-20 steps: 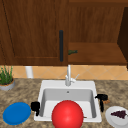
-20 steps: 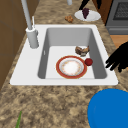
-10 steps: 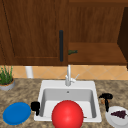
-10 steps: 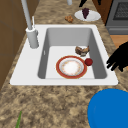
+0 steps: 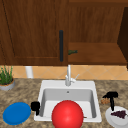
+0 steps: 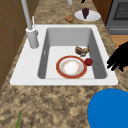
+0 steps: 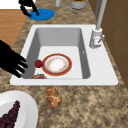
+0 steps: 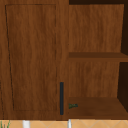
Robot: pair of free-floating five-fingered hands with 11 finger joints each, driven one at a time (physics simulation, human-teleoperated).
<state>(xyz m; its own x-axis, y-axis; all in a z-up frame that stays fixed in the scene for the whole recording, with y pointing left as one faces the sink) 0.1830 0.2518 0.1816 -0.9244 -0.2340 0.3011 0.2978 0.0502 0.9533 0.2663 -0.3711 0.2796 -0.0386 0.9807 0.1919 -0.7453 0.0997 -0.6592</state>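
Observation:
My left hand [image 5: 35, 106] hovers between the blue plate [image 5: 16, 112] and the sink's [image 5: 42, 86] left rim, fingers relaxed and pointing down; it also appears as the left hand [image 6: 119, 59] and left hand [image 7: 27, 6]. My right hand [image 5: 111, 96] hangs over the counter right of the sink, above a white plate [image 5: 111, 119] with dark grapes [image 5: 119, 114]. Its spread fingers mark the right hand [image 7: 12, 61]. Neither hand holds anything. In the basin lie a red-rimmed dish [image 6: 71, 67], a small red fruit [image 6: 88, 61] and a brown food piece [image 6: 82, 50].
A pastry [image 7: 53, 97] lies on the counter beside the grape plate [image 7: 22, 105]. The faucet [image 5: 68, 76] stands at the sink's back. A potted plant [image 5: 6, 79] and a tall white post [image 5: 29, 72] sit back left. The wall cabinet's right side stands open, with a small green item [image 8: 72, 106] on its shelf.

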